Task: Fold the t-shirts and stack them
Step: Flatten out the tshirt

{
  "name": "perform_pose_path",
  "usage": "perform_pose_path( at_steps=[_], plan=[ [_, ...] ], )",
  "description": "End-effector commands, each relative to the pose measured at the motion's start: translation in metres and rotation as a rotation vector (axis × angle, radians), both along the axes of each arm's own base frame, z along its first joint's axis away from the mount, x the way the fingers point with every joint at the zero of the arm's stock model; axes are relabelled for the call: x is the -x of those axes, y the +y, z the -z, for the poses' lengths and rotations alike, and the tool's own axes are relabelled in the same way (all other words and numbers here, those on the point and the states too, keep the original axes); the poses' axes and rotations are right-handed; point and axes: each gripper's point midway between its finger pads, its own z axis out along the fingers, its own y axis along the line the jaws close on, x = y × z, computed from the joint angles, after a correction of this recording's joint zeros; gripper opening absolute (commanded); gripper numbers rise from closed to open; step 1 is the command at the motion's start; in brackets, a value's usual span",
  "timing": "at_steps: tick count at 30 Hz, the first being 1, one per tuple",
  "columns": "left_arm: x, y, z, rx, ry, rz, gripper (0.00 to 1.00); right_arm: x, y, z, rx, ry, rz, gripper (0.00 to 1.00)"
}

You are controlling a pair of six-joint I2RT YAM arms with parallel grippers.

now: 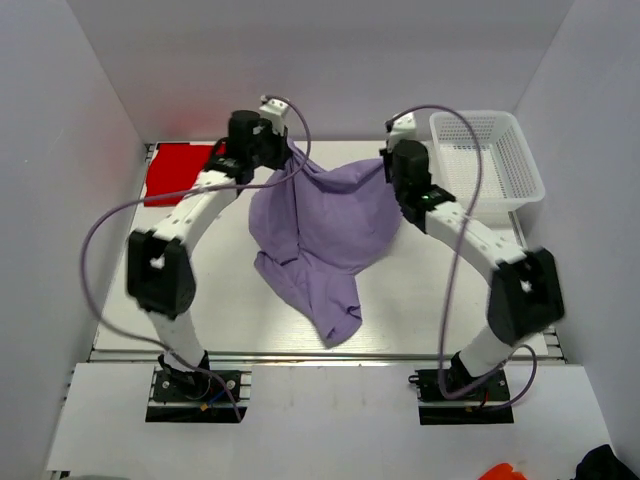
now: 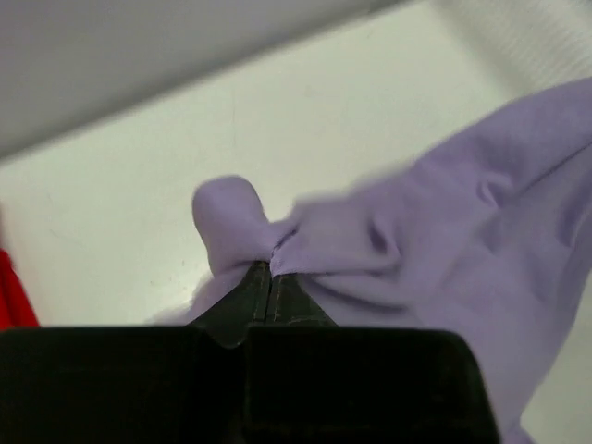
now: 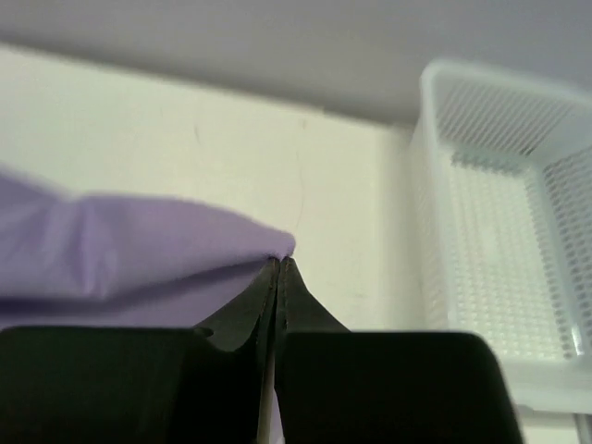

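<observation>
The lavender t-shirt (image 1: 320, 235) hangs stretched between my two grippers at the back of the table, its lower part draped down to the table toward the front. My left gripper (image 1: 288, 152) is shut on one upper corner of it; the pinched cloth (image 2: 370, 250) bunches at the fingertips in the left wrist view. My right gripper (image 1: 385, 165) is shut on the other upper corner, where the cloth (image 3: 139, 245) trails off to the left in the right wrist view. The red t-shirt (image 1: 180, 172) lies as a folded rectangle at the back left, its edge (image 2: 11, 296) also showing in the left wrist view.
A white mesh basket (image 1: 487, 160) stands at the back right, close to my right arm; it shows at the right of the right wrist view (image 3: 499, 240). White walls enclose the back and both sides.
</observation>
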Motion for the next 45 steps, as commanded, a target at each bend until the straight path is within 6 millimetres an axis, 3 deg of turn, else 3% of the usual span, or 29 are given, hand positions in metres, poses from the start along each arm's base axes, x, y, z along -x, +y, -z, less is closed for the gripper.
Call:
perform_pose_path(
  at_steps=[1, 2, 3, 4, 5, 7, 8, 9, 10, 11, 12, 13, 14, 17, 18, 19, 22, 24, 25, 26, 27, 28, 29, 30, 31, 32, 34, 37, 45],
  plan=[
    [-0.054, 0.005, 0.014, -0.025, 0.001, -0.07, 0.0, -0.048, -0.001, 0.026, -0.073, 0.038, 0.065, 0.0],
    [-0.068, 0.007, 0.028, -0.034, 0.025, -0.081, 0.0, -0.058, 0.001, 0.025, -0.079, 0.053, 0.059, 0.0],
    [-0.078, 0.004, 0.046, -0.044, 0.054, -0.081, 0.0, -0.067, -0.01, 0.041, -0.071, 0.1, 0.082, 0.0],
    [-0.099, 0.003, 0.075, -0.057, 0.088, -0.089, 0.0, -0.09, 0.003, 0.06, -0.1, 0.137, 0.061, 0.0],
    [-0.108, 0.004, 0.087, -0.055, 0.102, -0.083, 0.0, -0.098, 0.0, 0.068, -0.105, 0.155, 0.062, 0.0],
    [-0.12, -0.007, 0.097, -0.036, 0.103, -0.018, 0.0, -0.112, -0.006, 0.118, -0.096, 0.263, 0.072, 0.0],
    [-0.127, -0.011, 0.123, -0.041, 0.132, -0.009, 0.0, -0.122, -0.005, 0.103, -0.115, 0.239, 0.068, 0.0],
    [-0.131, -0.012, 0.13, -0.043, 0.139, -0.009, 0.0, -0.126, -0.006, 0.119, -0.113, 0.27, 0.064, 0.0],
    [-0.139, -0.014, 0.125, -0.035, 0.111, -0.009, 0.12, -0.136, -0.008, 0.119, -0.127, 0.265, 0.067, 0.0],
    [-0.144, -0.015, 0.139, -0.038, 0.121, -0.009, 0.34, -0.14, -0.008, 0.131, -0.125, 0.285, 0.065, 0.03],
    [-0.149, -0.01, 0.141, -0.037, 0.12, -0.018, 0.8, -0.146, -0.01, 0.126, -0.139, 0.278, 0.05, 0.11],
    [-0.154, -0.012, 0.133, -0.022, 0.103, -0.022, 0.97, -0.148, -0.009, 0.131, -0.149, 0.294, 0.048, 0.19],
    [-0.154, -0.012, 0.129, -0.021, 0.1, -0.022, 1.0, -0.154, -0.007, 0.135, -0.16, 0.297, 0.033, 0.36],
    [-0.154, -0.011, 0.119, -0.013, 0.1, -0.035, 1.0, -0.153, -0.011, 0.128, -0.16, 0.332, 0.026, 0.63],
    [-0.15, -0.01, 0.117, -0.015, 0.108, -0.035, 1.0, -0.149, -0.006, 0.123, -0.157, 0.333, 0.002, 0.86],
    [-0.145, -0.009, 0.093, -0.006, 0.076, -0.035, 1.0, -0.147, -0.006, 0.11, -0.158, 0.314, -0.011, 0.9],
    [-0.13, 0.002, 0.072, -0.015, 0.088, -0.075, 1.0, -0.126, 0.001, 0.081, -0.176, 0.297, -0.068, 0.9],
    [-0.1, 0.001, 0.062, -0.025, 0.142, -0.086, 1.0, -0.101, 0.008, 0.071, -0.224, 0.308, -0.125, 0.9],
    [-0.089, 0.003, 0.06, -0.021, 0.161, -0.09, 1.0, -0.086, 0.012, 0.081, -0.242, 0.345, -0.16, 0.9],
    [-0.065, 0.009, 0.061, -0.006, 0.202, -0.102, 1.0, -0.071, 0.023, 0.05, -0.304, 0.306, -0.238, 0.9],
    [-0.05, 0.004, 0.062, 0.018, 0.223, -0.083, 1.0, -0.049, 0.025, 0.088, -0.31, 0.392, -0.25, 0.9],
    [-0.035, 0.003, 0.066, 0.044, 0.247, -0.07, 1.0, -0.047, 0.03, 0.082, -0.327, 0.354, -0.287, 0.9],
    [-0.011, 0.0, 0.098, 0.078, 0.334, -0.053, 1.0, -0.032, 0.036, 0.062, -0.355, 0.324, -0.343, 0.9],
    [0.002, 0.002, 0.102, 0.096, 0.355, -0.054, 1.0, -0.011, 0.037, 0.097, -0.365, 0.405, -0.361, 0.9],
    [0.018, 0.003, 0.089, 0.124, 0.342, -0.047, 1.0, -0.006, 0.043, 0.096, -0.388, 0.391, -0.401, 0.9],
    [0.042, -0.003, 0.116, 0.135, 0.411, -0.006, 1.0, 0.002, 0.044, 0.095, -0.402, 0.393, -0.421, 0.9],
    [0.067, -0.012, 0.125, 0.184, 0.457, 0.034, 1.0, 0.023, 0.053, 0.117, -0.447, 0.466, -0.471, 0.9],
    [0.112, -0.024, 0.165, 0.205, 0.588, 0.103, 1.0, 0.034, 0.062, 0.138, -0.47, 0.538, -0.502, 0.9],
    [0.141, -0.03, 0.215, 0.179, 0.702, 0.106, 1.0, 0.036, 0.068, 0.191, -0.461, 0.645, -0.464, 0.9]
  ],
)
